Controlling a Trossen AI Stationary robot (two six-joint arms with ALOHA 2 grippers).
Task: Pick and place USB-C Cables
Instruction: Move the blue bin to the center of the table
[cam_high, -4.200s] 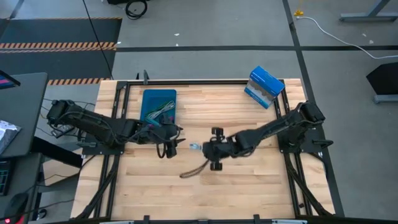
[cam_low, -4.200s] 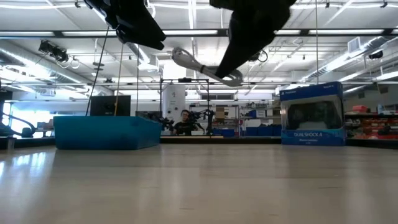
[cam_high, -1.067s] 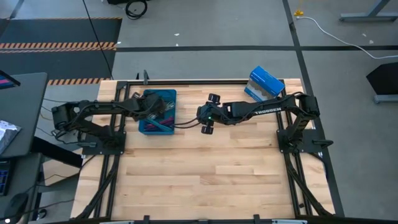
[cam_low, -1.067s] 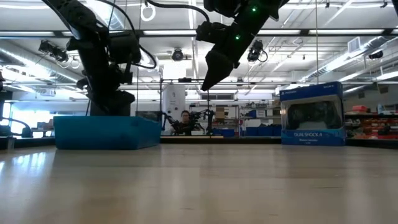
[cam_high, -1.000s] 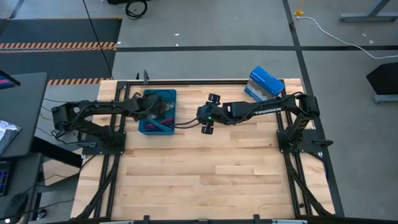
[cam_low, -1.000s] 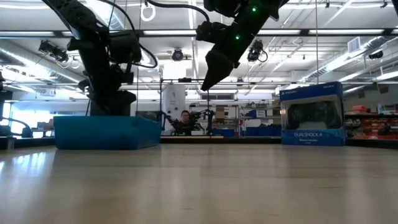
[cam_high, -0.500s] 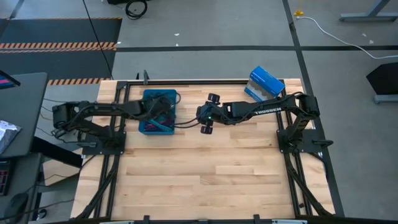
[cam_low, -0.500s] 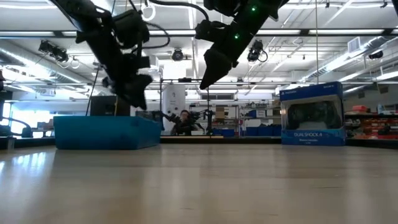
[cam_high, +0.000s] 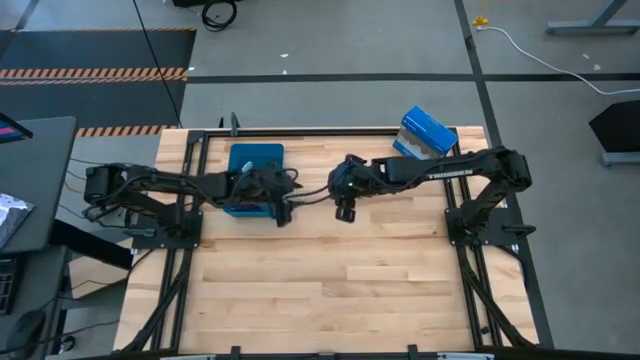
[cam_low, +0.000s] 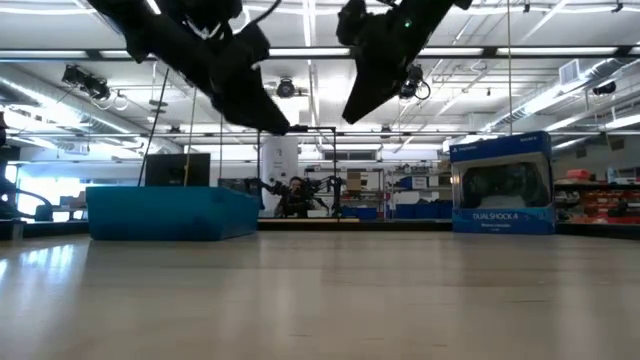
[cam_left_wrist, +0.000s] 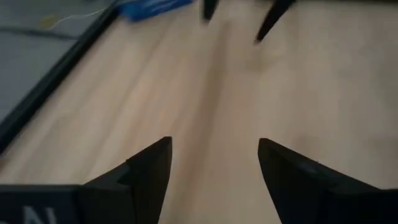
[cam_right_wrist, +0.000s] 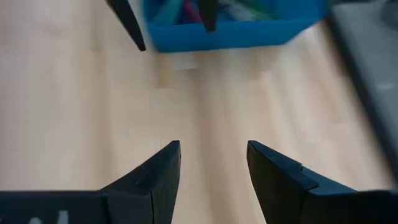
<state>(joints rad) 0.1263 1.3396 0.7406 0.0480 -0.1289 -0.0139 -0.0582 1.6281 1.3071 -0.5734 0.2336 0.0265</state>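
The USB-C cables (cam_right_wrist: 186, 11) lie as a coloured heap inside the blue tray (cam_right_wrist: 217, 34). In the high view the tray (cam_high: 250, 158) sits at the far left, partly under my left arm. My left gripper (cam_high: 287, 203) hovers open just past the tray's right near corner, pointing right; its fingers (cam_left_wrist: 211, 155) hold nothing. My right gripper (cam_high: 332, 192) hovers open opposite it, pointing left at the tray; its fingers (cam_right_wrist: 212, 155) are empty too. Both grippers hang well above the table in the low view, left (cam_low: 280, 122) and right (cam_low: 355, 112).
A blue-and-white box (cam_high: 428, 138) stands at the far right; the low view shows it (cam_low: 500, 185) upright on the table. Black frame rails (cam_high: 330, 130) run along the table's edges. Bare wood (cam_high: 340, 280) fills the near half. A person (cam_low: 296, 195) sits in the room behind.
My left gripper has risen out of the blue tray and swung toward the table's right, ending past the tray's right near corner with nothing in its fingers. My right gripper has drawn back a little toward the table's right edge. The cables stay in the tray.
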